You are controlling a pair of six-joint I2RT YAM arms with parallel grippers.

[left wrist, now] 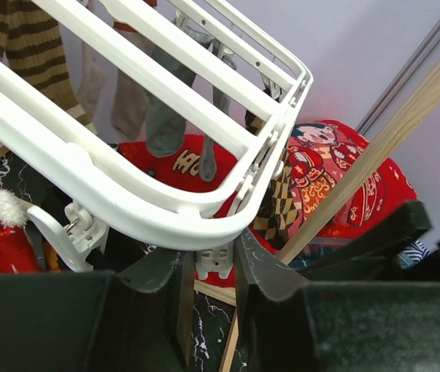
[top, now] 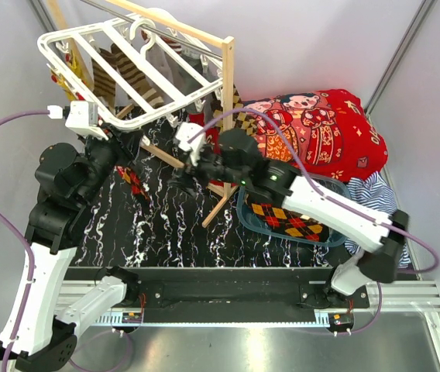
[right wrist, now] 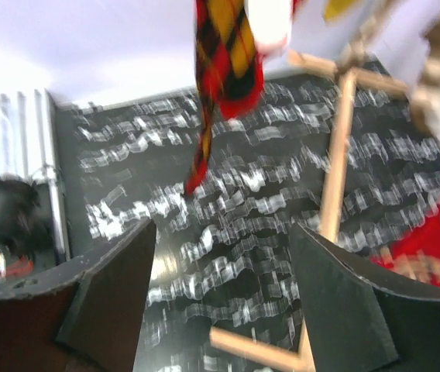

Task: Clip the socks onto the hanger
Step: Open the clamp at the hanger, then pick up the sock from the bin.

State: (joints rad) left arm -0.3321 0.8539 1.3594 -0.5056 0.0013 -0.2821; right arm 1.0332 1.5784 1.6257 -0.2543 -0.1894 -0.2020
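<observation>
**L gripper on a clip, R gripper empty: slip and swing risks**

The hanger (left wrist: 111,182) is seen tilted up by the wood rack (top: 228,70). Several socks are already clipped to it, incl. a brown-striped sock (left wrist: 26,46) and a grey sock (left wrist: 166,124). A clipped argyle sock (right wrist: 220,62) is seen dangling above the R gripper (right wrist: 221,229). A spare argyle sock (top: 290,219) is left in the blue basket (top: 242,211), to the right.

The L gripper (left wrist: 211,279) is set narrow. A white clip (left wrist: 216,260) under the frame's corner is caught between its fingers, apparently pinched. The R gripper is spread wide w/ nothing held; its view is blurred.

Risks, as judged:
- If the clip is squeezed off-centre, it could be twisted out and snapped shut before any sock is fed in.
- The frame looks free to swing, so a pull from the L arm could rock it and clipped socks could be shaken loose.
- The R arm is placed close to the rack poles and the clipped argyle sock, so either could be snagged on a fast move.
</observation>
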